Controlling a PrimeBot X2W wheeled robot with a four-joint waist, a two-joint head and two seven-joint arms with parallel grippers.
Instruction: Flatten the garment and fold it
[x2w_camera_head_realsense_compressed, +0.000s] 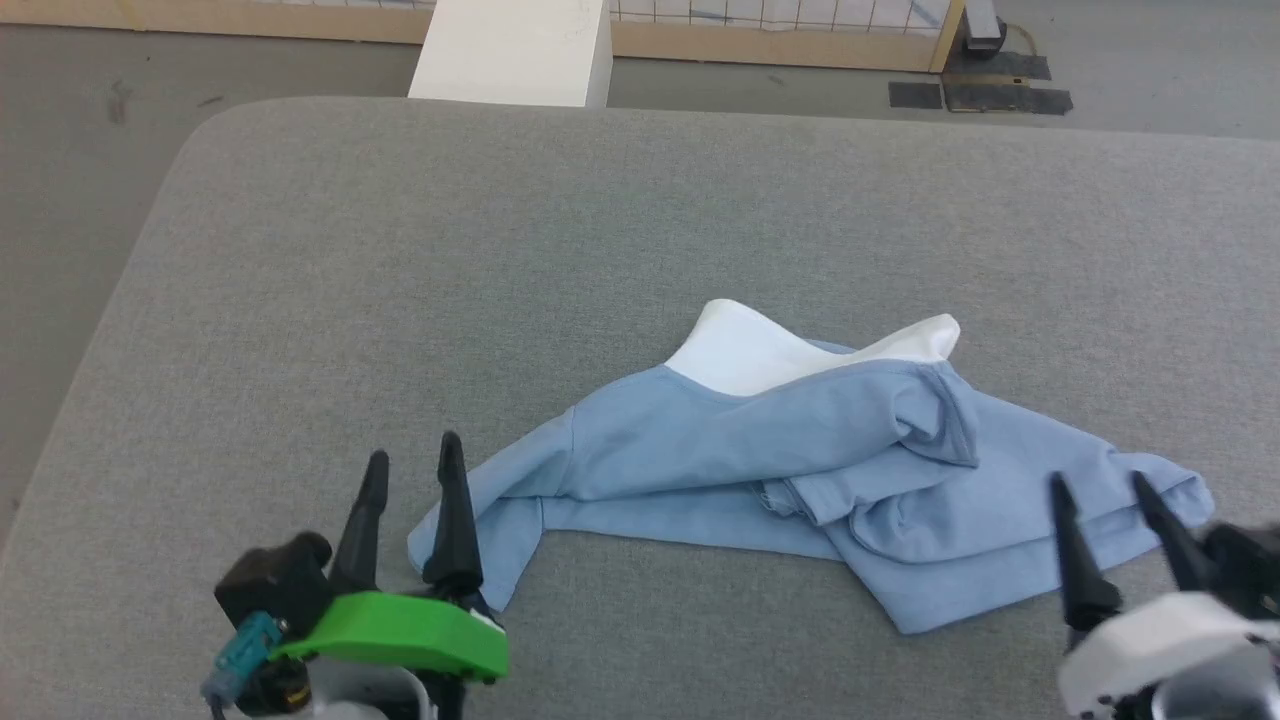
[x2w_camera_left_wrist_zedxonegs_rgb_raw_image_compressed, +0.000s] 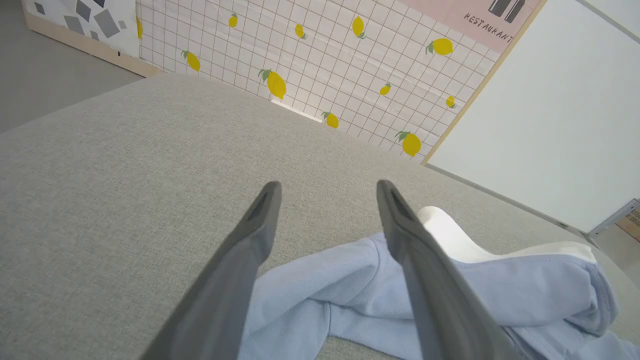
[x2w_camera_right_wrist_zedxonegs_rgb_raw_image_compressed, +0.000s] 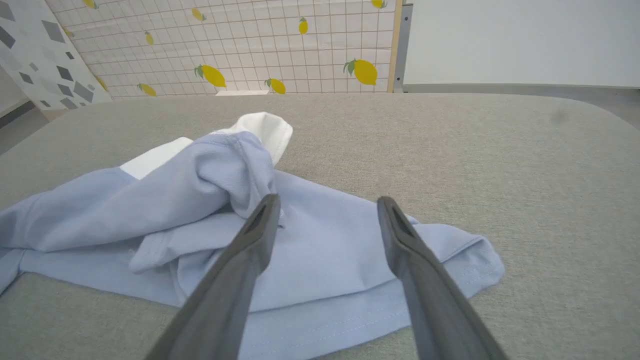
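Observation:
The garment (x2w_camera_head_realsense_compressed: 760, 450) is a light blue shirt with a white section, lying crumpled on the grey table (x2w_camera_head_realsense_compressed: 500, 250) right of centre. It also shows in the left wrist view as the garment (x2w_camera_left_wrist_zedxonegs_rgb_raw_image_compressed: 320, 295) and in the right wrist view as the garment (x2w_camera_right_wrist_zedxonegs_rgb_raw_image_compressed: 165, 205). My left gripper (x2w_camera_head_realsense_compressed: 412, 470) stands open at the garment's left end, with nothing between its fingers. Over the garment's right end my right gripper (x2w_camera_head_realsense_compressed: 1100, 490) is open too, holding nothing. Folds hide most of the shirt's shape.
The grey padded table has a rounded far-left corner (x2w_camera_head_realsense_compressed: 215, 120). Beyond it stand a white block (x2w_camera_head_realsense_compressed: 515, 50) and a low panel wall with a lemon pattern (x2w_camera_left_wrist_zedxonegs_rgb_raw_image_compressed: 300, 60). Bare table surface lies to the left of and behind the garment.

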